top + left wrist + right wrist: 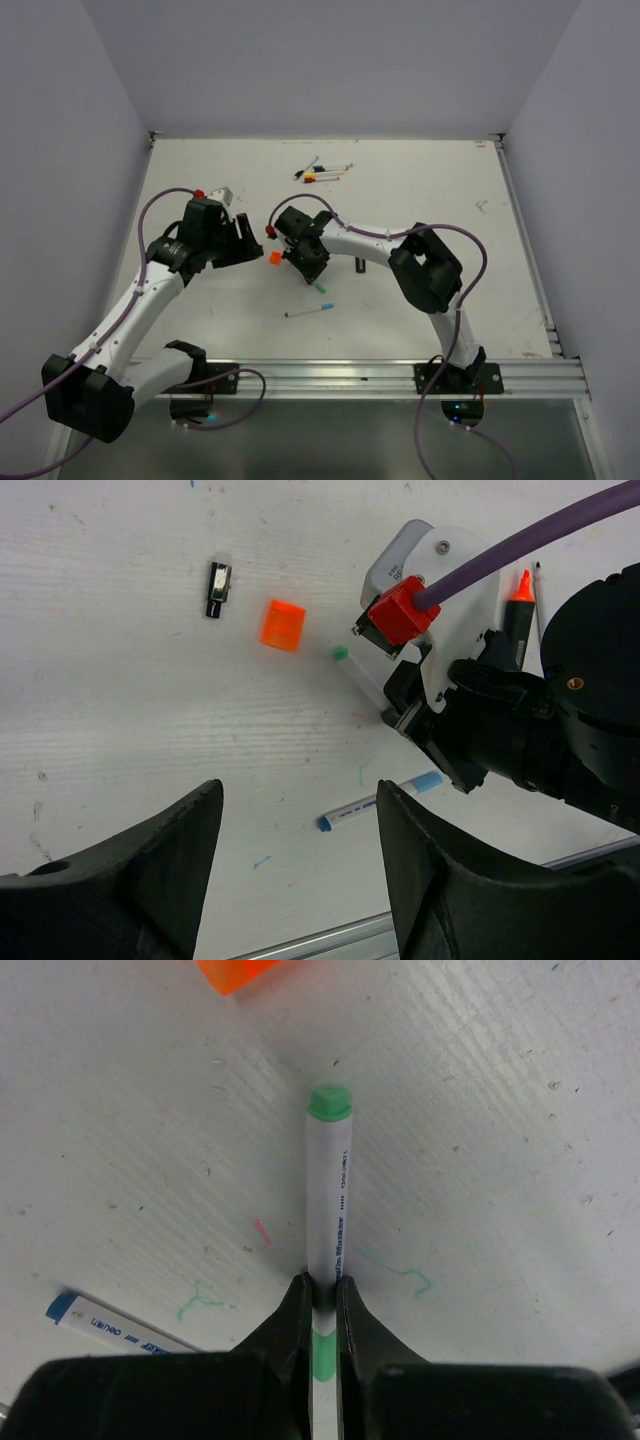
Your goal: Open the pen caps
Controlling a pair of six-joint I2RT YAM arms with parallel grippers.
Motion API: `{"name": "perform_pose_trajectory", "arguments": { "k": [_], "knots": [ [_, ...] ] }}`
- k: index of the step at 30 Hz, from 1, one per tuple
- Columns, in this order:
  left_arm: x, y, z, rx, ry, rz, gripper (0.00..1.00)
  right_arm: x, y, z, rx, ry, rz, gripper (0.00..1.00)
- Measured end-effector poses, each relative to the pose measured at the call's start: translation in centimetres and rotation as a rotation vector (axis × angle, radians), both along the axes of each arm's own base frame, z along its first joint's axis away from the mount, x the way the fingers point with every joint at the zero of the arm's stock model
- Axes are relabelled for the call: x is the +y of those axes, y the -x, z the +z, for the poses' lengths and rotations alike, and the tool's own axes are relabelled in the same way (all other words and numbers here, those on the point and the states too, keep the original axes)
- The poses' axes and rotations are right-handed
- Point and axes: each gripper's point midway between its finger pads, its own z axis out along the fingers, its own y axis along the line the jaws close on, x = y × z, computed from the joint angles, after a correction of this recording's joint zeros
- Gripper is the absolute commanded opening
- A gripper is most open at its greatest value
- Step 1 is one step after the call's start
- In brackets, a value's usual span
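My right gripper [322, 1282] is shut on the pale barrel of a green pen [329, 1190] that lies on the table, its green end [329, 1102] pointing away from the fingers. That green end [340, 653] also shows in the left wrist view, just off the right gripper [305, 262]. A chunky orange cap [275, 257] lies loose on the table beside it. My left gripper [300, 795] hangs open above the table with nothing between its fingers. A blue pen [380, 800] lies on the near side of them, with its blue cap [428, 781] on.
A black highlighter [518, 620] with a bare orange tip lies behind the right gripper. Several capped pens [325, 172] lie together at the table's far side. A small black piece [217, 588] sits left of the orange cap. The metal rail [360, 378] runs along the near edge.
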Motion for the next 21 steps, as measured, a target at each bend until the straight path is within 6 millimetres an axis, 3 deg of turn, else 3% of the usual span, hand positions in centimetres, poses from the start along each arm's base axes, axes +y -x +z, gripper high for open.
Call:
{"name": "perform_pose_trajectory", "arguments": {
  "k": [7,11,15,19,21],
  "knots": [
    [-0.6,0.2,0.2,0.002,0.029,-0.025,0.64,0.0,0.2,0.3,-0.011,-0.020,-0.032,0.00],
    [-2.2,-0.1,0.8,-0.024,0.102,-0.084,0.62,-1.6,1.9,1.1,0.009,-0.023,-0.069,0.00],
    [-4.8,-0.5,1.5,-0.067,0.224,-0.191,0.61,-2.2,2.2,5.9,0.023,-0.159,-0.149,0.00],
    [-7.5,-0.8,2.4,-0.096,0.358,-0.298,0.61,-3.0,-1.1,12.0,0.000,-0.380,-0.295,0.00],
    [-8.8,-1.0,2.9,-0.108,0.415,-0.351,0.62,-3.8,-2.9,13.9,-0.012,-0.462,-0.370,0.00]
  ]
}}
